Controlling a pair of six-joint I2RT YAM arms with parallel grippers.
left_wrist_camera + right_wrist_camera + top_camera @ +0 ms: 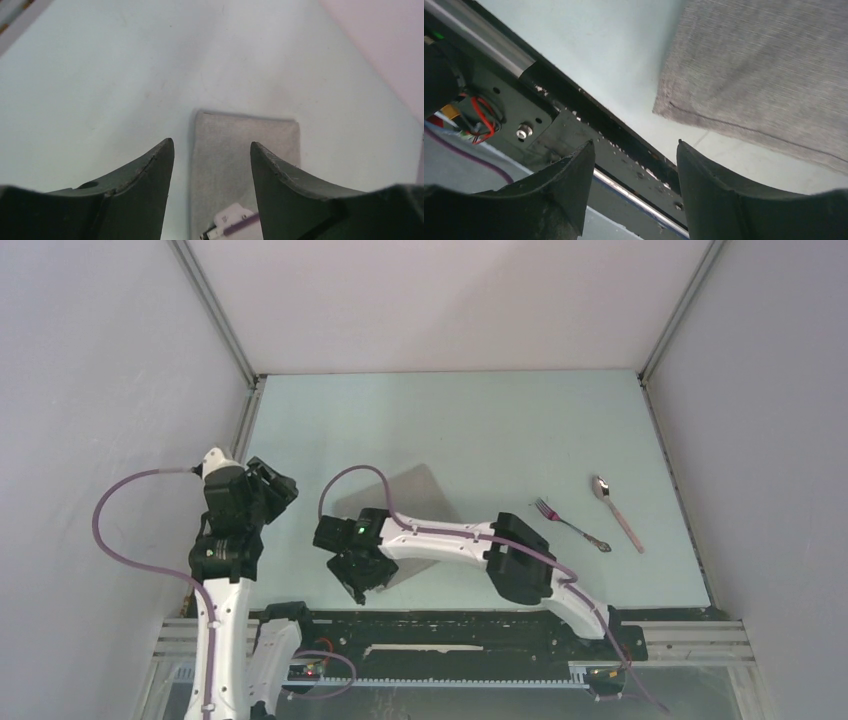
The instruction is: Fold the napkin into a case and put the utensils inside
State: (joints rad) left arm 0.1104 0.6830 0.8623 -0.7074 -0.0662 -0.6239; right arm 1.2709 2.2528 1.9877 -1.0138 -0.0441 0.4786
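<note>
The grey-beige napkin (415, 490) lies flat on the table as a folded rectangle, partly under my right arm. The left wrist view shows the napkin (245, 150) as a broad rectangle ahead of the fingers; whether it forms a case I cannot tell. My left gripper (275, 483) hangs left of it, open and empty (211, 145). My right gripper (358, 582) is open and empty at the napkin's near corner (769, 65), pointing over the table's front edge (634, 145). The fork (570, 525) and spoon (617, 512) lie apart on the table at the right.
The black front rail (589, 130) with its screws and wires runs just below my right fingers. Enclosure walls with metal posts (215, 310) bound the pale green table (480, 420) on the left, back and right.
</note>
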